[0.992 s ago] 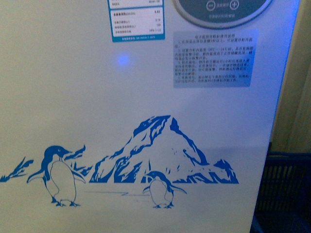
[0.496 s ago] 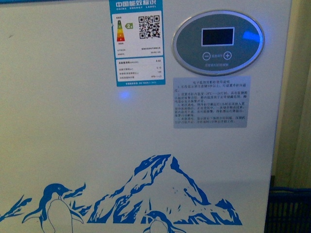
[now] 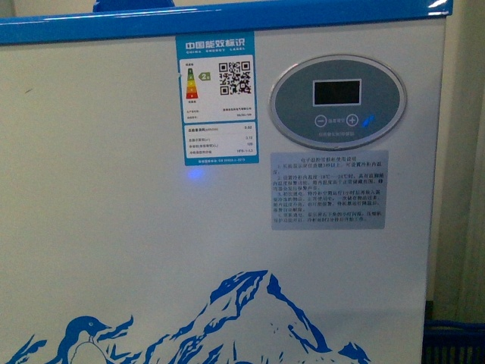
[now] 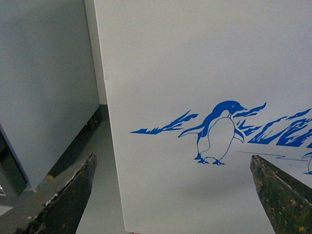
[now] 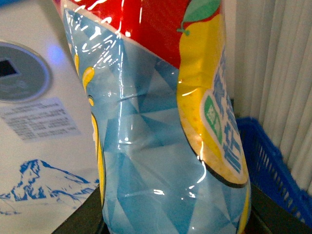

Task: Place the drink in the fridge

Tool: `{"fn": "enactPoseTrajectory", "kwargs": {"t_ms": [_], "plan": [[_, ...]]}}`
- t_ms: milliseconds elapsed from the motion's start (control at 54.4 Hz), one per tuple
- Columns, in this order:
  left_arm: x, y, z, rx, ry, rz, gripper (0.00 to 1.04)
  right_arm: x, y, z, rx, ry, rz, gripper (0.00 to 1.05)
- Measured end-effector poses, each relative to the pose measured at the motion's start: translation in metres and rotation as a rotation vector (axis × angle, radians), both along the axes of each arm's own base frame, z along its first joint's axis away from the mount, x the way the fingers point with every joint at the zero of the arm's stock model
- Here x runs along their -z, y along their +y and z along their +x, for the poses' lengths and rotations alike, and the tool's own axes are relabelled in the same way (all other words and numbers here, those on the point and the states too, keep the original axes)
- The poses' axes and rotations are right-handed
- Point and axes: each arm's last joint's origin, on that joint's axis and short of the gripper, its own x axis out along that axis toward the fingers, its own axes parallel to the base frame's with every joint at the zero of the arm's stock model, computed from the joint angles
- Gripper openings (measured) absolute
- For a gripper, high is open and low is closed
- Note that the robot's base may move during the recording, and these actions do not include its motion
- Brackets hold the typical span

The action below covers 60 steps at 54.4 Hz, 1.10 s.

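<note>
Upward camera travel brings the blue rim (image 3: 227, 23) of the fridge (image 3: 114, 227) into front view. Right fingers (image 5: 80, 219) clamp the fruit-printed drink (image 5: 161, 146) upright beside the fridge front, presumably to clear that rim; its lettering is unreadable. Left fingers (image 4: 68, 200) gape empty, with the penguin decal (image 4: 217, 131) between them. The sticker (image 3: 216, 98) reads "中国能效标识, China Energy Label".

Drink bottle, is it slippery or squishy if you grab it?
Probably slippery: the drink bottle looks glossy, with bright glare all over. Likely a bit squishy too, since its sides show creases like thin plastic.
</note>
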Motion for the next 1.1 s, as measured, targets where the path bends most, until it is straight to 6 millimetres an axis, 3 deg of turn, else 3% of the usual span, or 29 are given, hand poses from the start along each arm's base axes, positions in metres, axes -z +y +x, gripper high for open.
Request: {"fn": "enactPoseTrajectory", "kwargs": {"t_ms": [37, 55, 73, 312, 1102], "plan": [[0.000, 0.000, 0.000, 0.000, 0.000, 0.000, 0.97, -0.001, 0.004, -0.002, 0.003, -0.024, -0.017, 0.46], [0.000, 0.000, 0.000, 0.000, 0.000, 0.000, 0.97, 0.006, 0.018, -0.006, 0.115, -0.107, -0.118, 0.46], [0.000, 0.000, 0.000, 0.000, 0.000, 0.000, 0.97, 0.011, 0.014, -0.004, 0.184, -0.114, -0.140, 0.46], [0.000, 0.000, 0.000, 0.000, 0.000, 0.000, 0.97, 0.017, 0.003, -0.005, 0.265, -0.109, -0.141, 0.46], [0.000, 0.000, 0.000, 0.001, 0.000, 0.000, 0.97, 0.026, 0.002, -0.006, 0.241, -0.106, -0.101, 0.46]]}}
